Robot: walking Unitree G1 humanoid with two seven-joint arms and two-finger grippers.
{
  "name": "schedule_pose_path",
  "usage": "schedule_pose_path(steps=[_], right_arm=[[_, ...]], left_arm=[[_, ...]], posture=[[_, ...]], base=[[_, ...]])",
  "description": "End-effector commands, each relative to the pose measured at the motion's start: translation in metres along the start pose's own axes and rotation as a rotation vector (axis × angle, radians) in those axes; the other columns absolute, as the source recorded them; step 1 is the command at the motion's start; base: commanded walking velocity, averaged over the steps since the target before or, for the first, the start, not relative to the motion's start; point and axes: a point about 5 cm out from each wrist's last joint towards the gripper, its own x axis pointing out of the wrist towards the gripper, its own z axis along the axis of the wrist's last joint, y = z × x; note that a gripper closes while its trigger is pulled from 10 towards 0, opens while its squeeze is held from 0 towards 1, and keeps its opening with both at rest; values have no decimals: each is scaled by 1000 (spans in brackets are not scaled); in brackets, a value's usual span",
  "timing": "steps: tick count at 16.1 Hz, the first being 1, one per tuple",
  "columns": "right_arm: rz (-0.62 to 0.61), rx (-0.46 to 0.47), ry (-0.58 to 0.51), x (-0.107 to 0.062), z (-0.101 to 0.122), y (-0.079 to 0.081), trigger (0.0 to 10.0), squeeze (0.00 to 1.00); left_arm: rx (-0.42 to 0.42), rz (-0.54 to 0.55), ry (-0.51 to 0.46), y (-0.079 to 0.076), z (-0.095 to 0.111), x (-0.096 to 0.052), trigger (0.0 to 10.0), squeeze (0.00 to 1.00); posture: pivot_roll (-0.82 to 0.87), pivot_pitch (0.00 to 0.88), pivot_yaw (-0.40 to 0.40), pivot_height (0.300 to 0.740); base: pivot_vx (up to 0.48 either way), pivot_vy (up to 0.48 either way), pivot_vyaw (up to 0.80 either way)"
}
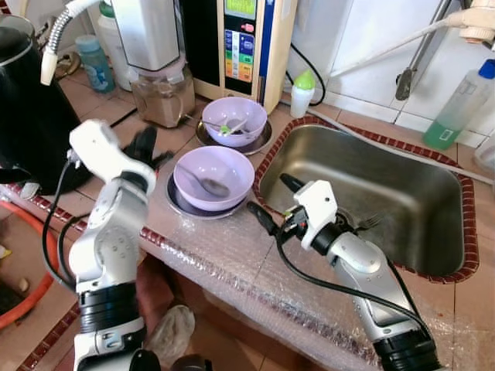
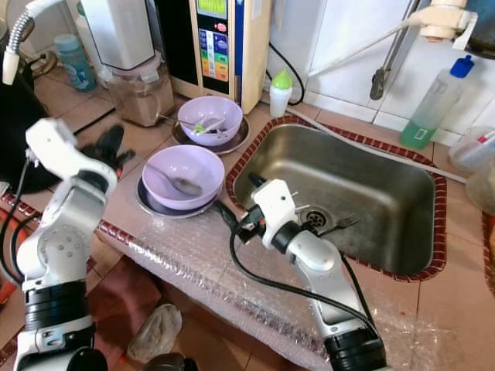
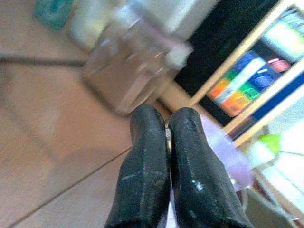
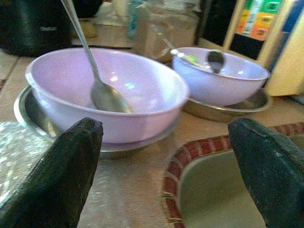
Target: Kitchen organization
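Two purple bowls sit on metal plates left of the steel sink. The near bowl holds a spoon; the far bowl holds a spoon and a green-tipped utensil. My right gripper hovers open over the sink's left rim, pointing at the near bowl, a short gap away. Its fingers stand wide apart. My left gripper is raised left of the near bowl, its fingers pressed shut, aimed toward the glass jar. A fork lies in the sink.
A black kettle stands at far left. A blender jar, a water purifier, a teal bottle and a green-capped bottle line the back. A green soap bottle is behind the sink. Bubble wrap covers the counter's front edge.
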Motion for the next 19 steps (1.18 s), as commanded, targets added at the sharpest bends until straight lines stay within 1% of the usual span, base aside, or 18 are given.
schedule_pose_path(steps=[1, 2, 3, 5, 6, 7, 8, 9, 10, 11, 12, 13, 15, 16, 17, 19], right_arm=[[-32, -16, -5, 0, 1, -7, 10000, 0], [-58, -17, -14, 2, 2, -10, 10000, 0], [-74, -21, -19, 2, 2, -11, 10000, 0], [-127, -35, -44, 4, 5, -16, 10000, 0], [-139, -45, -50, 5, 6, -18, 10000, 0], [-144, -53, -59, 6, 7, -18, 10000, 0], [-151, -51, -66, 7, 8, -19, 10000, 0], [-153, -55, -69, 7, 9, -19, 10000, 0], [-174, -78, -92, 8, 12, -22, 10000, 0], [-220, -108, -143, 9, 22, -26, 10000, 0], [-238, -114, -168, 9, 28, -28, 10000, 0], [-236, -113, -180, 10, 31, -28, 10000, 0], [-248, -123, -207, 11, 38, -29, 10000, 0], [-245, -121, -214, 12, 39, -29, 6275, 0], [-240, -115, -217, 12, 39, -28, 0, 0], [-228, -107, -201, 10, 35, -27, 0, 0]], left_arm=[[49, -42, -35, -7, 9, 2, 0, 0], [66, -112, -83, -17, 19, 4, 0, 0], [81, -144, -101, -22, 23, 5, 0, 0], [129, -272, -145, -41, 34, 7, 0, 0], [161, -374, -175, -55, 39, 7, 0, 0], [213, -448, -198, -64, 41, 6, 0, 0], [241, -526, -240, -74, 48, 5, 0, 0], [246, -554, -252, -78, 51, 5, 0, 0], [249, -640, -291, -92, 57, 4, 0, 0], [262, -727, -270, -104, 50, 1, 0, 0], [303, -781, -242, -111, 41, -1, 0, 0], [318, -828, -214, -116, 32, -4, 0, 0], [358, -913, -122, -123, 8, -10, 0, 0], [370, -937, -95, -124, -3, -12, 0, 0], [374, -945, -84, -124, -10, -13, 0, 0], [366, -950, -53, -122, -19, -13, 0, 0]], posture=[[-37, 0, 15, 740], [-34, 0, 18, 740], [-32, 0, 22, 740], [-30, 0, 28, 740], [-30, 0, 31, 740], [-28, 0, 30, 740], [-27, 0, 30, 740], [-27, 0, 30, 740], [-27, 0, 30, 740], [-27, 0, 25, 740], [-27, 0, 25, 740], [-32, 0, 26, 740], [-32, 0, 26, 740], [-40, 0, 32, 740], [-42, 0, 34, 740], [-42, 0, 34, 740]], base=[[0, 0, 0], [0, 0, 0], [0, 0, 0], [0, 0, 0], [0, 0, 0], [0, 0, 0], [0, 0, 0], [0, 0, 0], [0, 0, 0], [0, 0, 0], [0, 0, 0], [0, 0, 0], [0, 0, 0], [0, 0, 0], [0, 0, 0], [0, 0, 0]])
